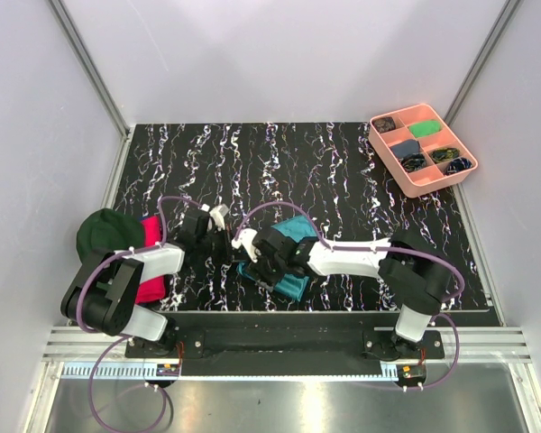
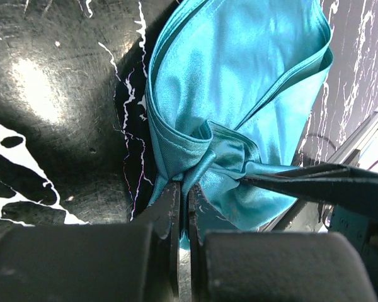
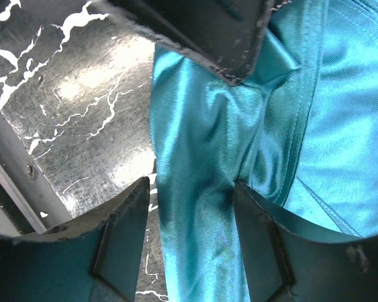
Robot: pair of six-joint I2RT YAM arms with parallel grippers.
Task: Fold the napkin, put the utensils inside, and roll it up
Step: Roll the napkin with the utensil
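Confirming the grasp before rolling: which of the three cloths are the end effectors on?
The teal napkin: the left end effector pinches one fold and the right end effector straddles another, open. The pink-red cloth and dark green cap lie untouched.

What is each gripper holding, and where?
Left gripper pinches the napkin at a bunched fold near its edge. Right gripper straddles another fold of it; it is open, not clamped.

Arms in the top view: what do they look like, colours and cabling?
Both the left arm and right arm have white links between bulky black joints, each trailing a looping purple cable. The tool fingers are matte black.
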